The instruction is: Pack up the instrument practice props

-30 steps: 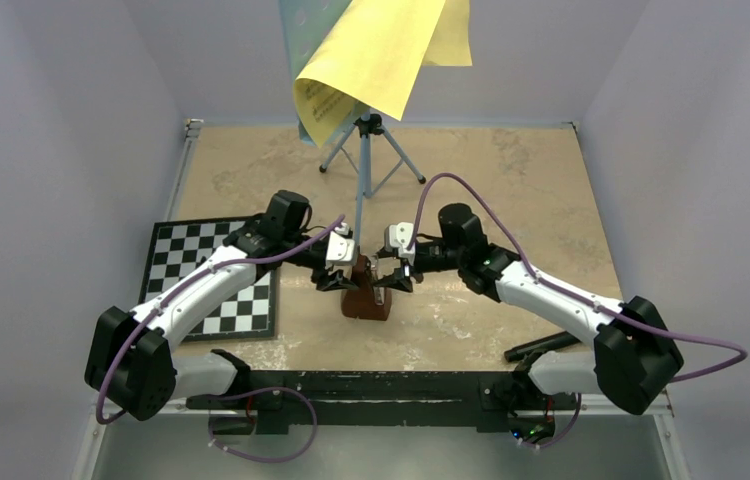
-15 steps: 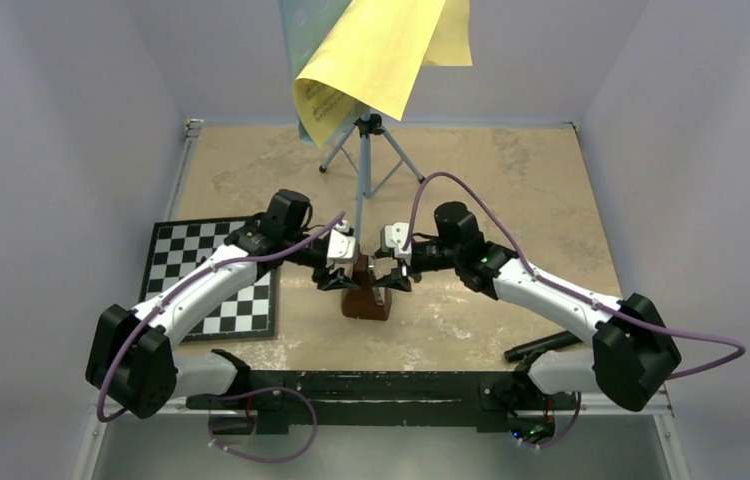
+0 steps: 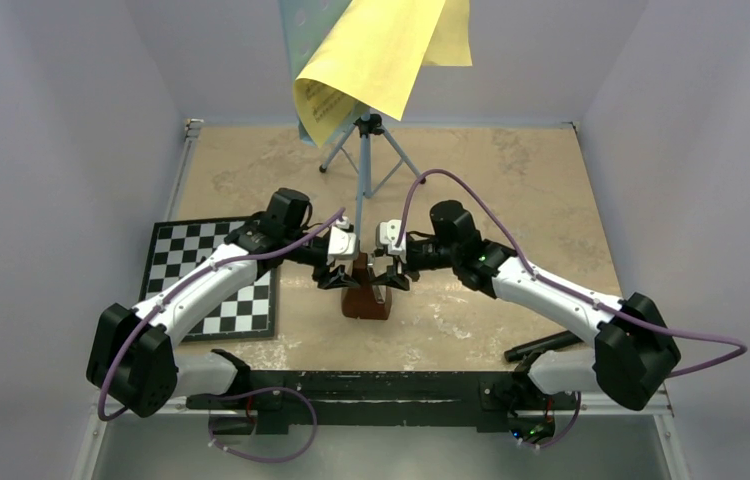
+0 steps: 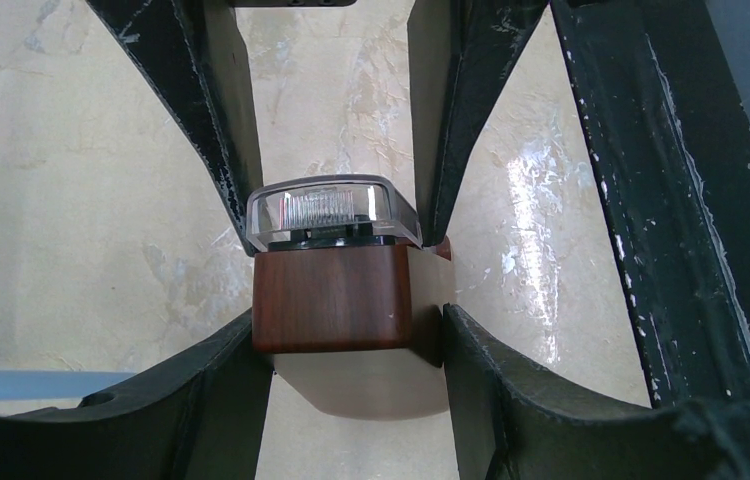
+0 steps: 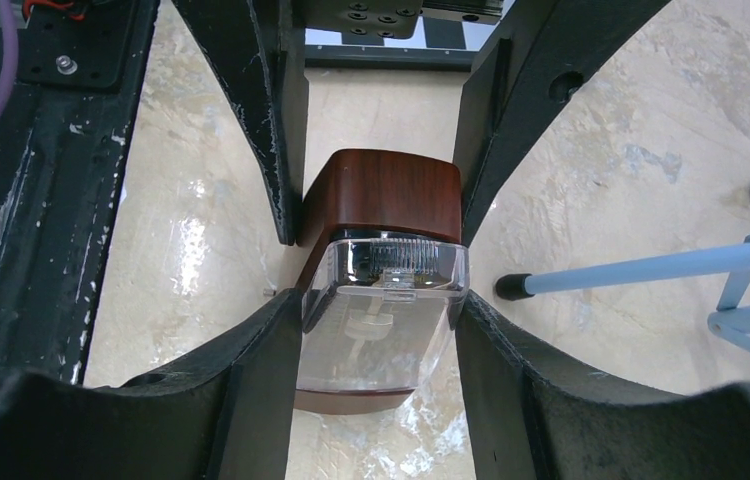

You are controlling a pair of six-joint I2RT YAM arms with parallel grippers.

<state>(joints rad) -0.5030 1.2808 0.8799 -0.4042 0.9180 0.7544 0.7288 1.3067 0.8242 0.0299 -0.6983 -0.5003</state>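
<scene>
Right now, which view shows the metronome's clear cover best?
Right wrist: the clear cover of the metronome faces that camera almost squarely. Left wrist sees only the cover's top edge above the wooden back. Top external shows its brown body and the cover only edge-on.

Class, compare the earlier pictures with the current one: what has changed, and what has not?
The right gripper shifted slightly left and away from the near edge, keeping its hold on the metronome. Nothing was released. The left gripper, music stand, yellow sheets and chessboard stayed put.
</scene>
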